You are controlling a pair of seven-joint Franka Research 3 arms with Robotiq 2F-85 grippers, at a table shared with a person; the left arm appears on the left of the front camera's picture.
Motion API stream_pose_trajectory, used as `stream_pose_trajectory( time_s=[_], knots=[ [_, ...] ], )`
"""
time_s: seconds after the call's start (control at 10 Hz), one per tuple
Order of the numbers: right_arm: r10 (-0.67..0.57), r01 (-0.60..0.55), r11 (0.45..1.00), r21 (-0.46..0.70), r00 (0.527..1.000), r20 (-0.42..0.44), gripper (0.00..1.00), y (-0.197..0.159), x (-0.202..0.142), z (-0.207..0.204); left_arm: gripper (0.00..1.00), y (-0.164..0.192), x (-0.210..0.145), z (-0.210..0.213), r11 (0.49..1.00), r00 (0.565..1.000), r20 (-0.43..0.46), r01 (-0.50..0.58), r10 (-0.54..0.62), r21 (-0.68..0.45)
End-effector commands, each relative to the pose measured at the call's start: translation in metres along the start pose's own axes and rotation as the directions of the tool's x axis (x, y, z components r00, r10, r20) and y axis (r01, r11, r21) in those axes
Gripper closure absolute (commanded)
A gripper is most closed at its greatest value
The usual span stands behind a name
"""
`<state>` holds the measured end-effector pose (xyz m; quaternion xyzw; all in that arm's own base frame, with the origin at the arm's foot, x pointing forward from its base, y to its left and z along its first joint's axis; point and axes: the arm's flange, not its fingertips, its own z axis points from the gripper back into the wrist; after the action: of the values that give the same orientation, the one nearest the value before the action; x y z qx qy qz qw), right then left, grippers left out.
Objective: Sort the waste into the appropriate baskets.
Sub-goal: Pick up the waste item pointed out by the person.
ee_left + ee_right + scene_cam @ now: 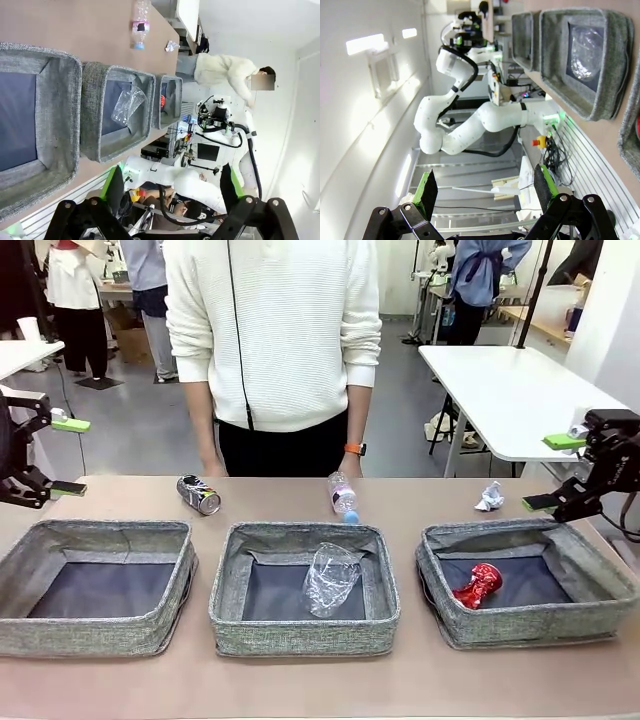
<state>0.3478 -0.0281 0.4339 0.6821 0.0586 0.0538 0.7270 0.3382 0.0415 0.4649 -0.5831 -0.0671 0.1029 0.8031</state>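
- Front view: the left pincer (65,455) hangs open and empty off the bench's (300,680) left end. The right pincer (555,472) hangs open and empty over the right end.
- Sorted so far: the plastic cup (332,578) lies in the middle basket (300,635) and the red can (478,586) in the right basket (520,625). The left basket (90,635) holds nothing.
- Unsorted, along the far edge in front of the person (272,340): the dark can (198,494) behind the left basket, the bottle (343,496) behind the middle one, and the paper ball (490,497) near the far right corner.
- Judgement: a pickup is due. The paper ball sits nearest the right pincer, the dark can nearest the left. Either arm must come down and inward and set its jaws astride the piece.
- Left wrist view: jaws wide apart with nothing between them. The bottle (140,24) and paper ball (171,46) lie well beyond the baskets.
- Right wrist view: jaws spread and empty. The cup (587,47) lies in its basket, well apart.
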Motion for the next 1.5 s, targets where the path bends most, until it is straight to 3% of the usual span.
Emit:
stream_pose_trajectory(
  time_s=[0.0,1.4],
  knots=[
    [-0.01,0.01,1.0,0.011,1.0,0.003,0.0,0.006,0.0006,0.0005,0.0,0.0003,-0.0001,0.0069,1.0,1.0,-0.006,0.022,-0.022,0.001],
    [-0.01,0.01,1.0,0.011,1.0,0.003,0.0,0.006,0.0006,0.0005,0.0,0.0003,-0.0001,0.0069,1.0,1.0,-0.006,0.022,-0.022,0.001]
  ],
)
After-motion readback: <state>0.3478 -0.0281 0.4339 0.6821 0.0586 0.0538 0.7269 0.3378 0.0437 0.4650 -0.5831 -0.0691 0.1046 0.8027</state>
